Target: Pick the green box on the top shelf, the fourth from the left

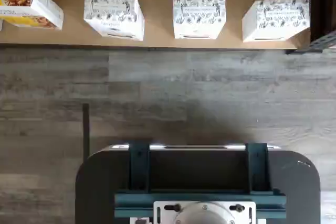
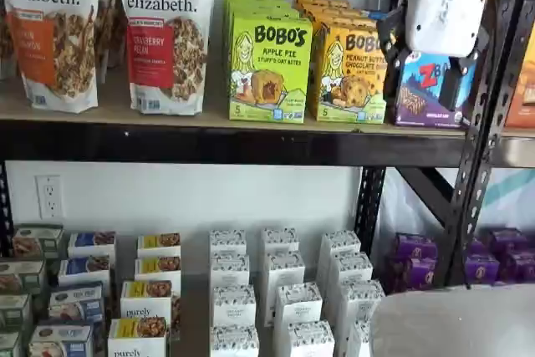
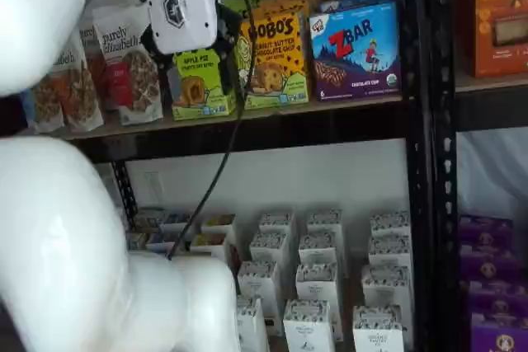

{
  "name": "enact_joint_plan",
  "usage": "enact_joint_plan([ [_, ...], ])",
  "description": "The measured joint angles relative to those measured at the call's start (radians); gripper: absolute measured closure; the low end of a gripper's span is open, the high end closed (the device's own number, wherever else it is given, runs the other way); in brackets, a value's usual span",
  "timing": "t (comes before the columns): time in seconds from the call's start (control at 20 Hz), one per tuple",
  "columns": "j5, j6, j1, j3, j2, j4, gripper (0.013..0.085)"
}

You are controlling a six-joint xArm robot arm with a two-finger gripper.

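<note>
I see the gripper, its white body in front of the green box on the top shelf, beside the orange Bobo's box.

Glossy white arm, black cable

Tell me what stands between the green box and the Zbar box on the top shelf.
The yellow-orange Bobo's box stands between the green box and the Zbar box; both shelf views show it.
</note>
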State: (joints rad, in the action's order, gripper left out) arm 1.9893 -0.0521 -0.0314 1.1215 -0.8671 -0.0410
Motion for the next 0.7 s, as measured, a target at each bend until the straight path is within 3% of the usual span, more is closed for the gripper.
enact_joint_plan([
  [0.05,-0.008,0.012,0.020,-0.006,-0.006,-0.022,0.0130],
  [0.1,-0.034,0.053,0.096,-0.025,-0.026,-0.100,0.0130],
  [0.15,-0.046,0.077,0.133,-0.035,-0.035,-0.144,0.0130],
  [0.2,-0.050,0.083,0.141,-0.037,-0.037,-0.156,0.0130],
  [0.4,-0.060,0.078,0.128,-0.042,-0.042,-0.148,0.0130],
  [0.7,-0.128,0.023,0.048,-0.063,-0.062,-0.099,0.0130],
])
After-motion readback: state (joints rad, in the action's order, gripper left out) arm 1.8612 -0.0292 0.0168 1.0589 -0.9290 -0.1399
